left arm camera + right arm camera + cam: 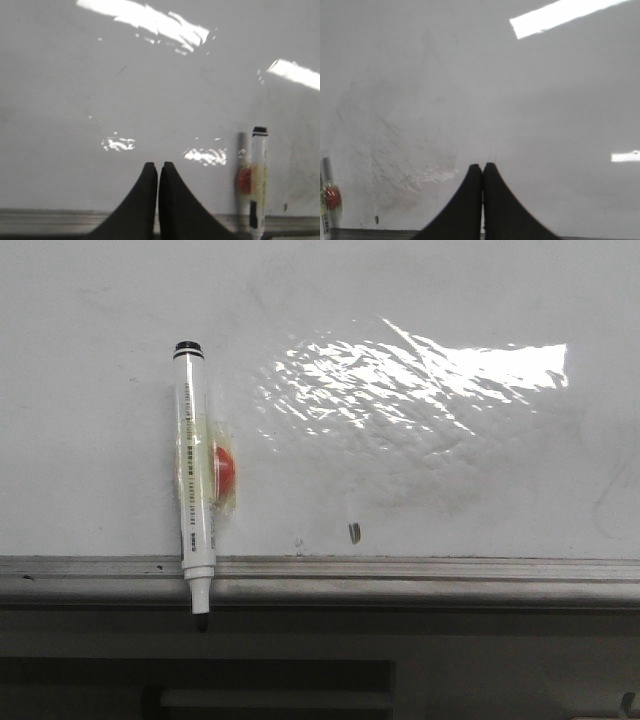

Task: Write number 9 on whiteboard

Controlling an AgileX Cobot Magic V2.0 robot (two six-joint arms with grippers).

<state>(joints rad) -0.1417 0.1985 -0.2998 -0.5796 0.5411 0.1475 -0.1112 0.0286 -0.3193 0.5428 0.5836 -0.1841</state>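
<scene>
Progress: nil. Whiteboard (450, 300) bears no 9, only a small dark smudge (354, 532) low at centre and faint grey haze. Marker (192, 475) hangs at left, tip below the grey metal ledge (450, 575). Both grippers (158, 170) (482, 172) show jaws closed, empty. Film glossy, wrinkled.

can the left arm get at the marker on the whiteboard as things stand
Probably yes: the marker lies on the whiteboard just beside the left gripper with nothing between them, though its fingers are shut and must open first.
</scene>
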